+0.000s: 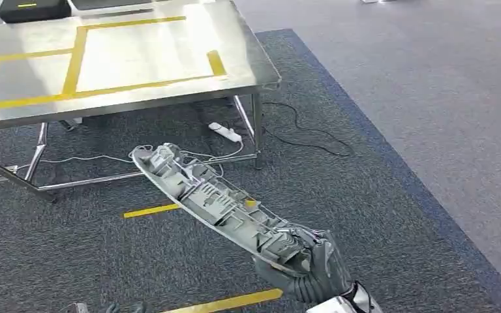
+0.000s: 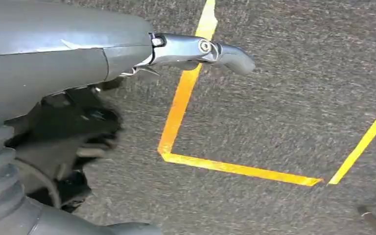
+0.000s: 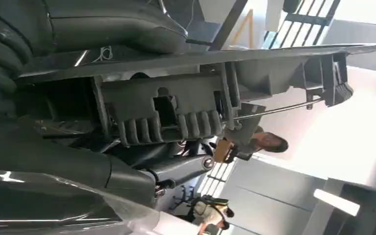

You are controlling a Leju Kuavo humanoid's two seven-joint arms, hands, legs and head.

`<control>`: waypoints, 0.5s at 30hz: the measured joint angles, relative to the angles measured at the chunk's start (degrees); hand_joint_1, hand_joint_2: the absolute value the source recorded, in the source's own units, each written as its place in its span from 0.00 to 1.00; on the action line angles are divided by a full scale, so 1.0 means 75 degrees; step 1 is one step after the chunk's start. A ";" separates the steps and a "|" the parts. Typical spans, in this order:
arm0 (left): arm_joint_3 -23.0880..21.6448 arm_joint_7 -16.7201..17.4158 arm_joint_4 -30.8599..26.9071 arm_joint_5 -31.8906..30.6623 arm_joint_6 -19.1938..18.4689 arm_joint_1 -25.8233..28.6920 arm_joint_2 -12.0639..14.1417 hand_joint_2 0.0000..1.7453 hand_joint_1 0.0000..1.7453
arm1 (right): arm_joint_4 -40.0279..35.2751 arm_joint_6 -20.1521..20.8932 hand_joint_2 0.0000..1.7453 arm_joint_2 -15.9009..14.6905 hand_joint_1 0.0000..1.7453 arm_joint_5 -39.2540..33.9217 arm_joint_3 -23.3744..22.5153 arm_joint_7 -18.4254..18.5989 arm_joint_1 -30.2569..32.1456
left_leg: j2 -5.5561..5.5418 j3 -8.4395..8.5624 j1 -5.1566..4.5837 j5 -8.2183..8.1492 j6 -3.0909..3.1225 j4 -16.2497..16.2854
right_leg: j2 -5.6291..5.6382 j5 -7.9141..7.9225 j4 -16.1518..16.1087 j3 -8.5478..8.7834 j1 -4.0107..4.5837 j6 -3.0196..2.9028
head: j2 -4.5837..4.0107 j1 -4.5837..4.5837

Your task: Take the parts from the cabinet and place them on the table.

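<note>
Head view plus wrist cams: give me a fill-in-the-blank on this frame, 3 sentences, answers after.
1. The long grey plastic part is held by the robot's ____ hand.
2. The steel table is marked with tape of the colour ____.
3. The white power strip lies on the carpet ____ the table.

Missing words: right; yellow; under
</note>
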 joint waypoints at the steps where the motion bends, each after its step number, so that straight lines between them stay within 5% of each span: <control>1: 0.0000 0.0003 0.0000 -0.0009 0.0003 0.0027 0.0000 1.00 0.00 | 0.0000 -0.0003 1.00 -0.0003 1.00 0.0000 0.0000 0.0006 0.0004 | 0.0004 -0.0180 0.0012 0.0028 -0.0016 0.0093 | -0.0029 -0.0085 0.0000 0.0111 -0.0002 0.0010 | 0.0000 -0.0003; 2: 0.0000 0.0003 0.0000 -0.0015 0.0000 0.0041 0.0000 1.00 0.00 | 0.0000 -0.0003 1.00 -0.0003 1.00 0.0012 0.0003 0.0006 0.0008 | 0.0014 -0.0197 0.0024 0.0218 -0.0010 -0.0089 | -0.0059 -0.0163 0.0000 0.0213 -0.0002 0.0023 | 0.0000 -0.0003; 4: 0.0000 0.0006 0.0000 -0.0020 0.0003 0.0034 0.0003 1.00 0.00 | 0.0000 -0.0006 1.00 -0.0003 1.00 0.0020 0.0023 0.0006 0.0007 | 0.0105 0.0036 0.0023 0.1046 0.0033 -0.1125 | -0.0167 -0.0347 0.0000 0.0484 -0.0002 0.0062 | 0.0000 -0.0003; 5: 0.0000 0.0009 0.0000 -0.0023 0.0003 0.0034 0.0003 1.00 0.00 | 0.0000 -0.0012 1.00 -0.0003 1.00 0.0026 0.0038 0.0006 0.0005 | 0.0285 0.0154 0.0000 0.1575 0.0097 -0.1719 | -0.0235 -0.0463 -0.0009 0.0614 -0.0001 0.0118 | 0.0000 -0.0006; 6: 0.0003 0.0026 0.0000 -0.0023 0.0000 0.0039 0.0003 1.00 0.00 | 0.0009 -0.0017 1.00 -0.0006 1.00 0.0029 0.0044 0.0006 0.0006 | 0.0545 0.0093 -0.0104 0.1474 0.0143 -0.1694 | -0.0288 -0.0532 -0.0018 0.0699 0.0018 0.0167 | -0.0003 0.0014; 7: 0.0000 0.0029 0.0000 -0.0035 0.0000 0.0011 -0.0006 1.00 0.00 | 0.0000 -0.0029 1.00 -0.0012 1.00 0.0032 0.0047 0.0000 -0.0001 | 0.0572 0.0079 -0.0138 0.1392 0.0205 -0.1862 | -0.0332 -0.0563 -0.0026 0.0696 0.0048 0.0223 | -0.0003 -0.0053; 10: 0.0006 0.0055 -0.0003 -0.0032 0.0003 0.0026 0.0003 1.00 0.00 | -0.0003 -0.0035 1.00 -0.0014 1.00 0.0032 0.0076 0.0009 -0.0022 | 0.0337 0.0146 -0.0099 0.1495 0.0368 -0.1902 | -0.0466 -0.0571 -0.0001 0.0858 0.0062 0.0335 | -0.0003 0.0006; 12: 0.0009 0.0055 -0.0003 -0.0032 0.0003 0.0004 0.0000 1.00 0.00 | -0.0003 -0.0035 1.00 -0.0029 1.00 0.0038 0.0084 0.0012 -0.0033 | 0.0205 0.0322 -0.0044 0.1471 0.0429 -0.1988 | -0.0044 -0.0572 0.0614 0.0481 0.0025 0.0390 | -0.0003 0.0044; 13: 0.0009 0.0055 -0.0003 -0.0032 0.0003 -0.0022 0.0000 1.00 0.00 | -0.0003 -0.0035 1.00 -0.0049 1.00 0.0035 0.0096 0.0003 -0.0035 | 0.0111 0.0336 -0.0034 0.1434 0.0469 -0.1991 | 0.0085 -0.0695 0.1209 0.0099 0.0014 0.0423 | -0.0003 0.0061; 15: 0.0009 0.0055 -0.0003 -0.0032 0.0000 -0.0024 -0.0012 1.00 0.00 | -0.0003 -0.0035 1.00 -0.0079 1.00 0.0035 0.0111 0.0003 -0.0031 | -0.0048 0.0409 -0.0040 0.1338 0.0495 -0.1991 | 0.0144 -0.1251 0.2125 -0.0614 -0.0001 0.0466 | -0.0003 0.0070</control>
